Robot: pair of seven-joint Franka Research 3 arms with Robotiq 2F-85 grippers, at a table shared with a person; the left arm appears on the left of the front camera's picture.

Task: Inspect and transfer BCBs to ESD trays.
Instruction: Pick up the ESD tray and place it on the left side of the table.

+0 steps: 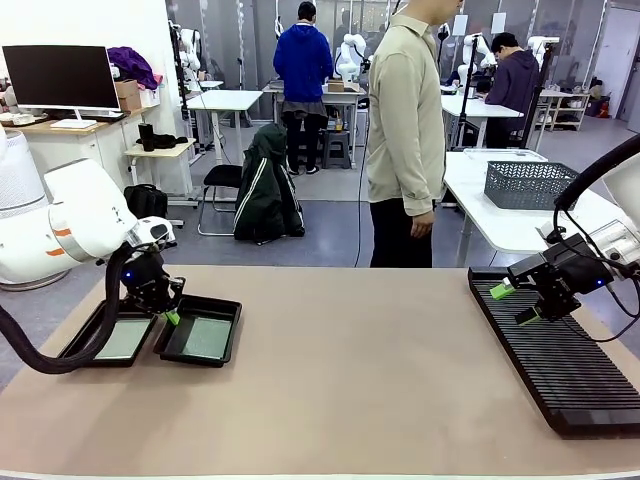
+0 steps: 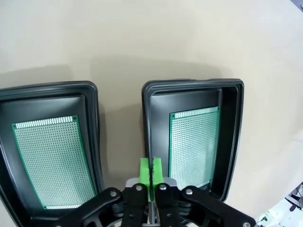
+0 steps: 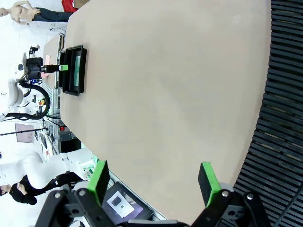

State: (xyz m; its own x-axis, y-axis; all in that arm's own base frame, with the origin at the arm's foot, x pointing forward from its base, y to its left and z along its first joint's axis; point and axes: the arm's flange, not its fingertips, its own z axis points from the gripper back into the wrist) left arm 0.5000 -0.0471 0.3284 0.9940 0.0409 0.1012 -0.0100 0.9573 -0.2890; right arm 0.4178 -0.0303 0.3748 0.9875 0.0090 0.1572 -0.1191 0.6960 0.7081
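Note:
Two black ESD trays sit side by side at the table's left, the left tray (image 1: 78, 345) (image 2: 90, 92) and the right tray (image 1: 230, 322) (image 2: 232, 118). A green BCB lies flat in each: one (image 1: 125, 340) (image 2: 52, 161) in the left tray, one (image 1: 205, 338) (image 2: 194, 142) in the right. My left gripper (image 1: 171, 316) (image 2: 150, 169) hangs over the gap between the trays, shut, its green pads pinching the right tray's left rim. My right gripper (image 1: 518, 303) (image 3: 154, 170) stands open and empty over the rack. The trays (image 3: 75, 71) show far off in the right wrist view.
A long black ribbed rack (image 1: 560, 355) (image 3: 284, 94) lies along the table's right side. A person (image 1: 405, 130) stands at the far edge, hands down. A grey mesh basket (image 1: 530, 185) sits on a white table behind. The tan tabletop (image 1: 350, 370) between trays and rack is bare.

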